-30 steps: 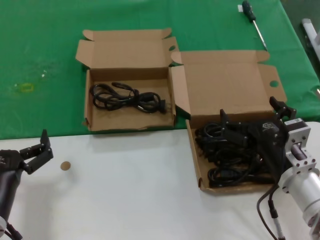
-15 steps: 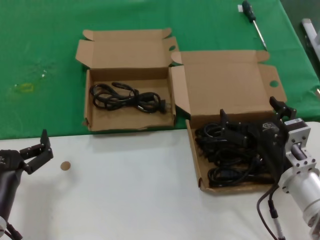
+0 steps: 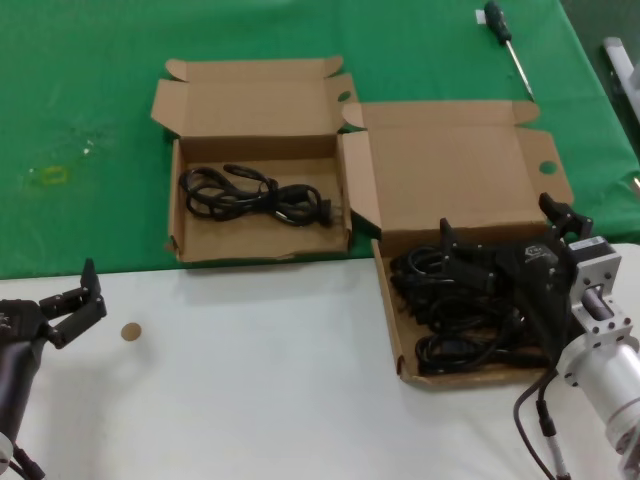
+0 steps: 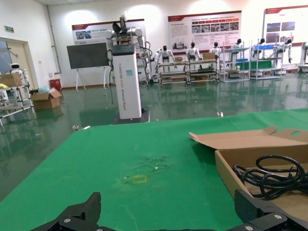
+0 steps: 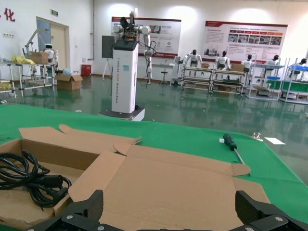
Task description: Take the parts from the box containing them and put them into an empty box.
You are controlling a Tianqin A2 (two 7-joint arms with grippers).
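Green cloth (image 3: 90,90) covers the far part of the work surface, and a white table (image 3: 250,390) covers the near part. Behind the surface, both wrist views show an exhibition hall with wall posters; their text is too small to read. A white pillar (image 4: 126,79) carries vertical lettering that appears to read "TIANQIN ROBOT", though this is uncertain.

The wider box (image 3: 470,240) lies open at the right, straddling the cloth edge, with its lid folded back. It holds the pile of black power cords (image 3: 445,320). The right gripper (image 3: 505,235) sits low over this pile with its fingers spread wide; no cord is visibly clamped between them. A small white logo on the gripper body cannot be read.

The narrower box (image 3: 255,160) lies open on the cloth to the left, just beside the wider box, their adjacent flaps touching or nearly so. One cord bundle (image 3: 250,195) lies inside it on the floor.

The left gripper (image 3: 75,300) is parked at the near left over the white table, fingers spread, holding nothing. A small brown disc (image 3: 130,331) lies on the table just beside it. A screwdriver (image 3: 507,45) lies on the cloth beyond the wider box.

Compared with the earlier frames, the grippers, boxes and cords show no visible change in position.
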